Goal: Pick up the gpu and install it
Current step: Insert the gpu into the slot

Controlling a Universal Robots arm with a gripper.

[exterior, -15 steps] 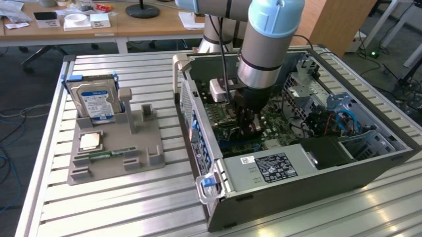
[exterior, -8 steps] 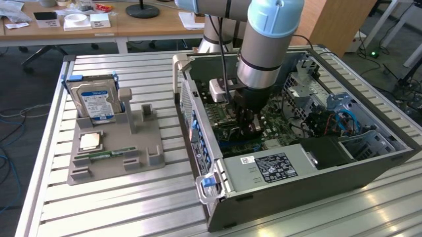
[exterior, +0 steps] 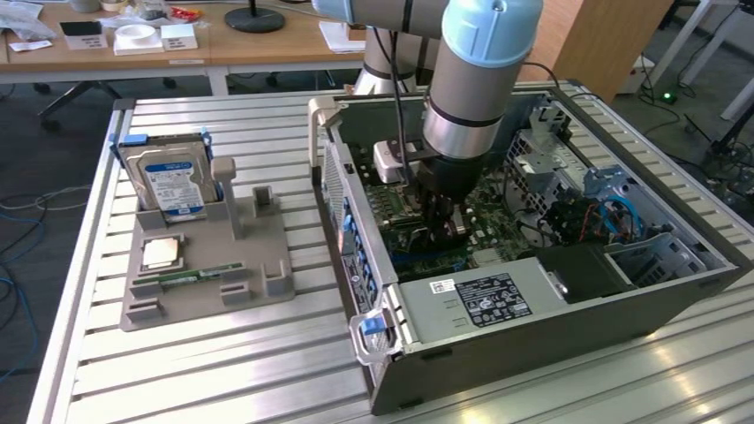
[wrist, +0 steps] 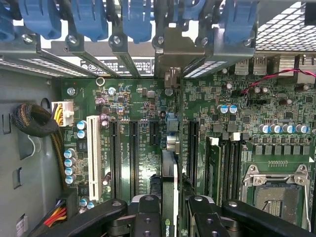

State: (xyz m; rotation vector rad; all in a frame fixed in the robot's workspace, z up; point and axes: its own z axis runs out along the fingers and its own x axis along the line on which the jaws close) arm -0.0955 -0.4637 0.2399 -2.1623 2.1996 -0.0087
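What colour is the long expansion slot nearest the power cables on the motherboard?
White; the slot shows best in the wrist view, beside black ones.

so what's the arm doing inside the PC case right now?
The gripper is down inside the open grey computer case, shut on the thin black gpu card, held edge-on over the green motherboard among its black expansion slots. Whether the card is seated in a slot cannot be told. On the grey parts holder outside the case, at the exterior view's left, the silver hard drive with blue-white label stands upright.
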